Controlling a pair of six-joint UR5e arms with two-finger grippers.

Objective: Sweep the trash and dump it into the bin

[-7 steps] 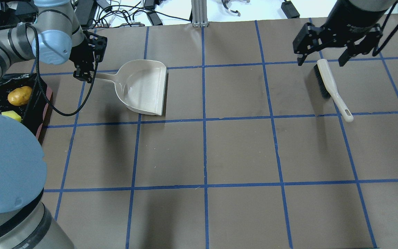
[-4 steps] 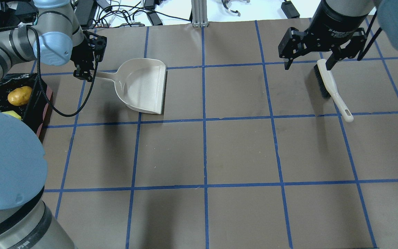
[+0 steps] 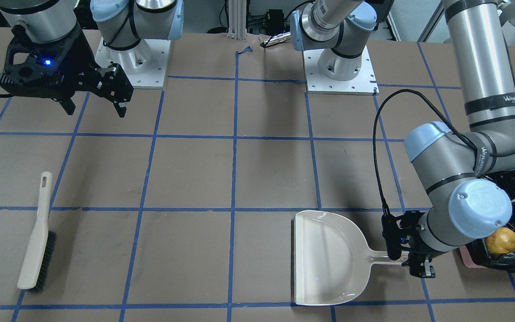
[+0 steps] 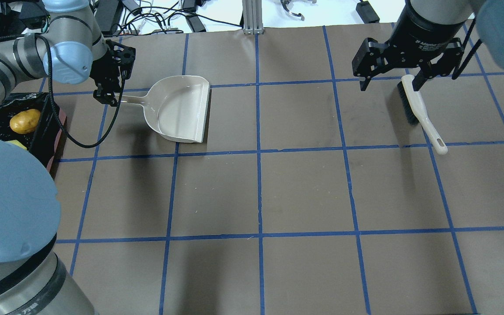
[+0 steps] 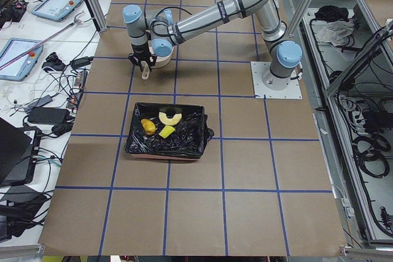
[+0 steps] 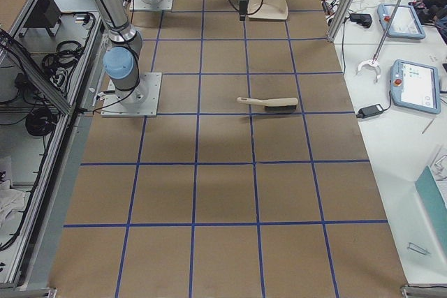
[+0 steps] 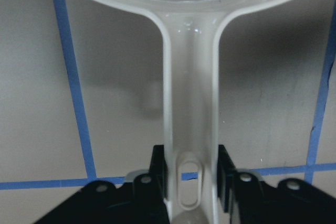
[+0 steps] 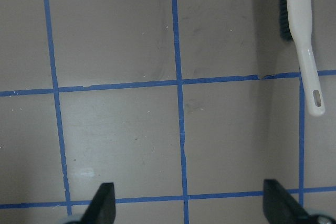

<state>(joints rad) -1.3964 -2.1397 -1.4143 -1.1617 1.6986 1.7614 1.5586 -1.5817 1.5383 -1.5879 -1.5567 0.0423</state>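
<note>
My left gripper (image 4: 110,93) is shut on the handle of the cream dustpan (image 4: 181,109), whose pan holds nothing. The wrist view shows a finger on each side of that handle (image 7: 190,103). The bin (image 5: 136,146), lined with a black bag, sits at the table's left end. Inside it lie the trash items: a golden potato lump (image 5: 148,126), a tan bread piece (image 5: 169,115) and a yellow sponge (image 5: 166,131). My right gripper (image 4: 390,83) hangs open over the far right of the table. It is just beside the head of the brush (image 4: 418,109), which lies flat.
Blue tape lines divide the brown table cover (image 4: 304,192) into squares. Cables and power bricks (image 4: 155,17) lie beyond the far edge. The two arm bases (image 3: 338,67) stand at the robot's side.
My right gripper has shifted left and slightly nearer to the robot, staying open above the brush head. The dustpan in my left gripper has barely moved.
</note>
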